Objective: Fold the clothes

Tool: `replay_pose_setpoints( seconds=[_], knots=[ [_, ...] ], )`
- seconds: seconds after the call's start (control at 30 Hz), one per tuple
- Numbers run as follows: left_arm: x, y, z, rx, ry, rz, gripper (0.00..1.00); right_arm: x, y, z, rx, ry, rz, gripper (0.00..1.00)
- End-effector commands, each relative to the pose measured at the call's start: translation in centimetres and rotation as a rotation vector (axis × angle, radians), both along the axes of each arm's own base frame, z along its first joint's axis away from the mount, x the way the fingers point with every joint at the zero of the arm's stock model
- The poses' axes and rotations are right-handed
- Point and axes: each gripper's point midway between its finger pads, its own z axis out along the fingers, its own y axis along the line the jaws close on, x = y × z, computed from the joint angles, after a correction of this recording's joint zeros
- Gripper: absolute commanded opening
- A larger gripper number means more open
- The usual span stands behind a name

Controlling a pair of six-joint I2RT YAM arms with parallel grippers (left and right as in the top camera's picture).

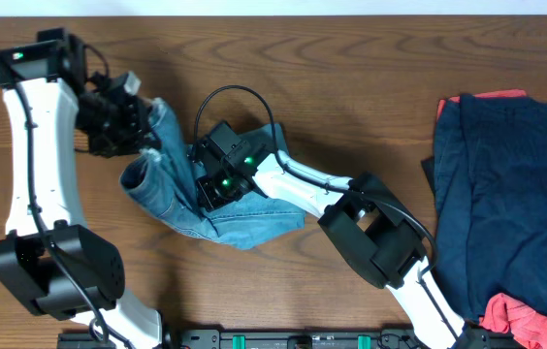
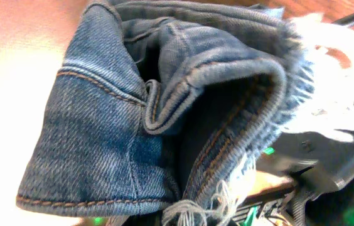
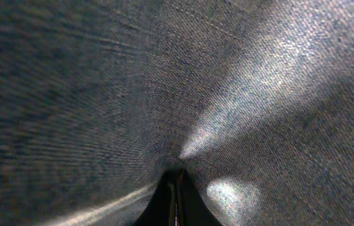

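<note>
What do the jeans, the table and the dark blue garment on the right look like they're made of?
The jeans: cotton denim, faded matte blue; twill weave, orange stitching, frayed pale hem threads.
The table: wood or wood-look laminate; brown grain lines, slight sheen.
The dark blue garment: soft matte cloth, seams visible; fibre unclear.

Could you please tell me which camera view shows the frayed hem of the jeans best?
The left wrist view: the frayed hem sits close up, with its loose pale threads plainly visible. The overhead view shows the jeans bunched up, and the hem only small. The right wrist view shows only blurred denim weave.
</note>
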Motion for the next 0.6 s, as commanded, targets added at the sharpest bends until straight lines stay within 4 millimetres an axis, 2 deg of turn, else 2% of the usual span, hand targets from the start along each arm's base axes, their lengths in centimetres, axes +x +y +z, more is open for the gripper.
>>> replay_pose_setpoints(
  seconds=[0.0, 0.07, 0.17, 0.3, 0.4, 0.47, 0.57],
  knots=[
    [1.5, -3.4, 3.1, -0.078, -0.114, -0.020, 0.06, -1.9, -1.4, -3.2, -0.081, 0.080, 0.006, 0.06],
    [1.6, -4.2, 2.7, -0.051, -0.110, -0.037, 0.06, -1.4, -2.1, -2.6, -0.094, 0.086, -0.011, 0.06],
    [1.4, -4.0, 1.9, 0.051, -0.086, -0.029, 0.06, 0.2, -4.0, -0.7, -0.109, 0.083, -0.062, 0.04],
    [1.3, -4.1, 1.6, 0.095, -0.080, -0.038, 0.06, 3.3, -6.5, 3.9, -0.068, 0.032, -0.115, 0.07],
    [1.2, -4.6, 1.6, 0.095, -0.080, -0.052, 0.06, 5.6, -9.1, 7.8, -0.037, -0.015, -0.170, 0.10],
    [1.2, -4.9, 1.6, 0.094, -0.081, -0.061, 0.06, 7.0, -11.2, 9.6, -0.033, -0.030, -0.224, 0.12],
    [1.1, -5.7, 1.6, 0.094, -0.083, -0.082, 0.06, 8.9, -14.9, 10.5, -0.066, -0.017, -0.326, 0.13]
  ],
)
